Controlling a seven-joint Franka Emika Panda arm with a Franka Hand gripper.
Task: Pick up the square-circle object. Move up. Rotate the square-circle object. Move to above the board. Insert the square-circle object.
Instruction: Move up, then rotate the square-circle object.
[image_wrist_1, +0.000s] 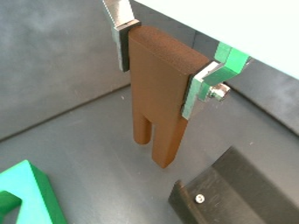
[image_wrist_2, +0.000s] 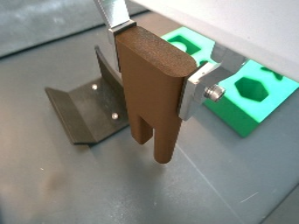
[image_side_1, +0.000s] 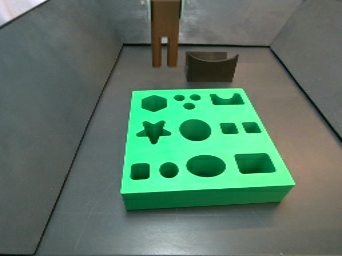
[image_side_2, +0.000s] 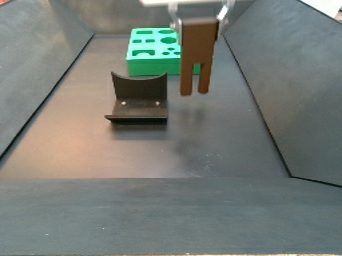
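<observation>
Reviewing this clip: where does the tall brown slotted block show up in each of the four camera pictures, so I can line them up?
Wrist view: square-circle object centre frame, between the gripper jaws, legs down.
Wrist view: centre, gripper shut on it.
Side view: top, left of centre, behind the board.
Side view: upper right of centre, off the floor.
Shared landmark: the fixture, beside the block in every view.

The dark L-shaped fixture (image_side_2: 138, 98) stands on the grey floor (image_side_2: 160, 150) between sloping dark walls (image_side_2: 274, 70).
</observation>
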